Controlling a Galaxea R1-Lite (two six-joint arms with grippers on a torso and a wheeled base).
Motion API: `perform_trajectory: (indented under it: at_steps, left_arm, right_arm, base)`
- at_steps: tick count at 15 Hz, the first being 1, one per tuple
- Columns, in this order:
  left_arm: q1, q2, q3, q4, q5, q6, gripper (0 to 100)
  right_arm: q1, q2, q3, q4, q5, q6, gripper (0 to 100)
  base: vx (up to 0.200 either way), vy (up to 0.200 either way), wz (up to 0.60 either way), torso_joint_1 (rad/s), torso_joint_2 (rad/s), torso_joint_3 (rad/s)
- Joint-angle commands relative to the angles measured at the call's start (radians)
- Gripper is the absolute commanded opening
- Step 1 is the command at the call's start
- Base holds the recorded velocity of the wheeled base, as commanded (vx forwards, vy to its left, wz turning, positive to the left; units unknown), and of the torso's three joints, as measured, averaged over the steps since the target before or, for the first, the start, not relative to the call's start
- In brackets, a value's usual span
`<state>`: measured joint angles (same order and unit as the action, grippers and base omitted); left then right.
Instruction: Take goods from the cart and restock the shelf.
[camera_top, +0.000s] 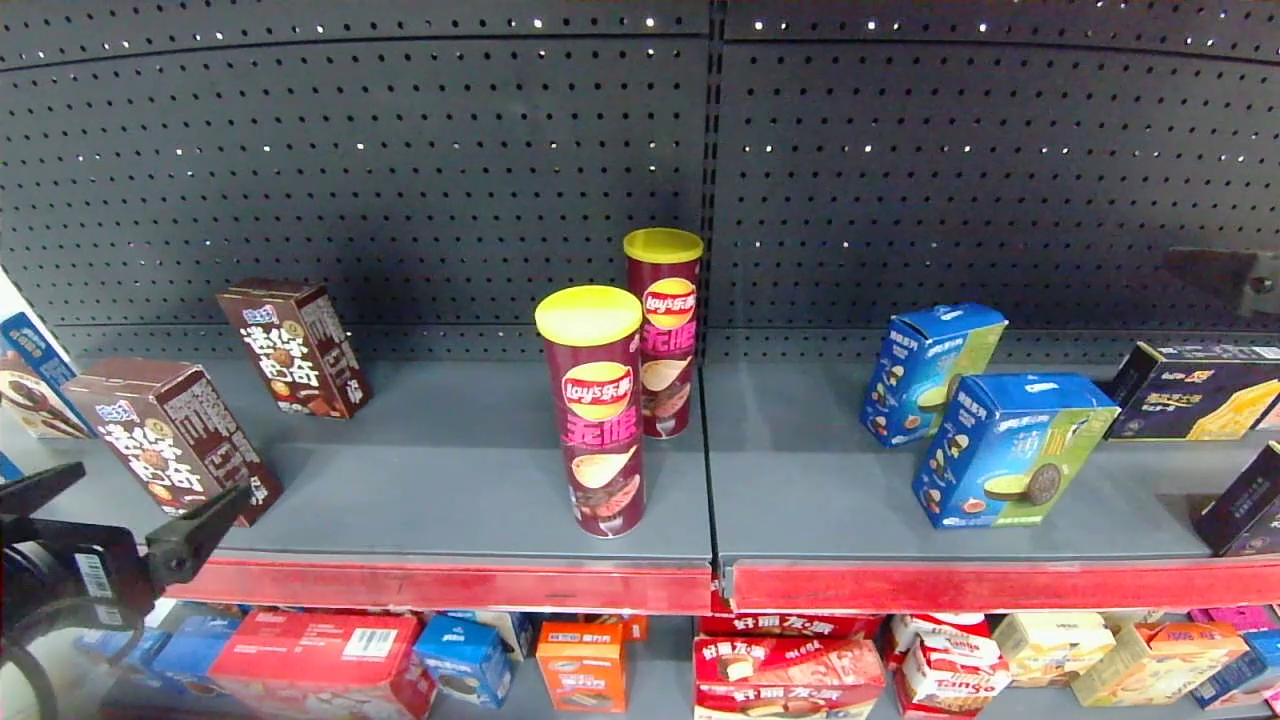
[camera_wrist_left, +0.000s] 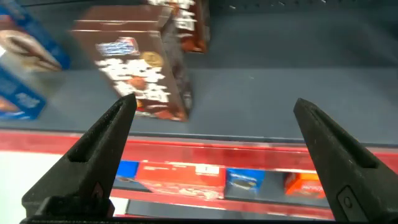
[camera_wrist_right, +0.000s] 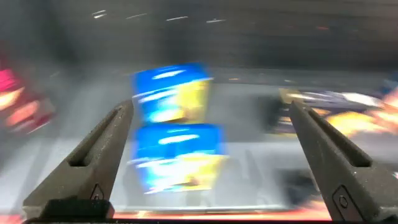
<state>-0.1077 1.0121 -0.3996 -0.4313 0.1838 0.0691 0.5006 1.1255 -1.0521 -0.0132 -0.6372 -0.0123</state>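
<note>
Head view: the left gripper (camera_top: 162, 480) sits low at the left end of the shelf (camera_top: 440, 470), just in front of and slightly above its red front edge (camera_top: 450, 585). Its jaws are spread wide with nothing between them. Straight beyond it, close to the front edge, stands the front brown box (camera_top: 175, 435), upright with its long axis vertical and turned at an angle to the edge. A rear brown box (camera_top: 295, 345) stands farther back, near the pegboard.

The right gripper (camera_wrist_right: 209, 106) is also wide and empty. It faces the right half of the shelf, where the front blue box (camera_wrist_right: 177, 155) and the rear blue box (camera_wrist_right: 171, 90) line up one behind the other between its fingers' line of sight, both well apart from it.

At the shelf's middle, the front chip can (camera_top: 597, 410) stands upright near the front edge, with the rear chip can (camera_top: 663, 330) just behind it and nearer the seam.

Since neither arm carries anything, I judge that the next piece of stock must come from the cart. The left arm is nearer the brown boxes and the right arm nearer the blue ones, so each seems placed to serve its own end. The open floor between the brown boxes and the cans looks like the easiest slot to fill.
</note>
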Motion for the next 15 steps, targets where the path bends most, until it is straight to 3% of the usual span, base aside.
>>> perform_trajectory:
  at_steps: [1,4,5,6,9,15]
  left_arm:
    - [-0.081,0.039,0.034,0.003,0.002,0.001,100]
    - [-0.126,0.092,0.064,0.0,-0.003,0.001,100]
    - [-0.162,0.155,0.047,-0.003,-0.026,0.001,100]
    - [-0.165,0.224,0.005,-0.006,-0.061,0.004,100]
    - [-0.165,0.395,-0.099,-0.055,-0.063,0.009,100]
    - [-0.195,0.592,-0.239,-0.087,-0.061,0.011,100]
  right_arm:
    - [-0.159,-0.095,0.017,0.027,-0.004,0.0,100]
    - [-0.24,-0.185,0.052,0.105,-0.004,-0.001,100]
    - [-0.252,-0.265,0.061,0.214,-0.004,-0.001,100]
    - [-0.272,-0.317,0.058,0.285,-0.004,-0.001,100]
    - [-0.363,-0.357,0.052,0.297,-0.004,-0.001,100]
    - [-0.413,-0.434,0.057,0.361,-0.002,-0.001,100]
  base:
    - [0.0,0.0,0.0,0.0,0.0,0.0]
    - [0.0,0.0,0.0,0.0,0.0,0.0]
    - [0.0,0.0,0.0,0.0,0.0,0.0]
    - [0.0,0.0,0.0,0.0,0.0,0.0]
    - [0.0,0.0,0.0,0.0,0.0,0.0]
    - [0.0,0.0,0.0,0.0,0.0,0.0]
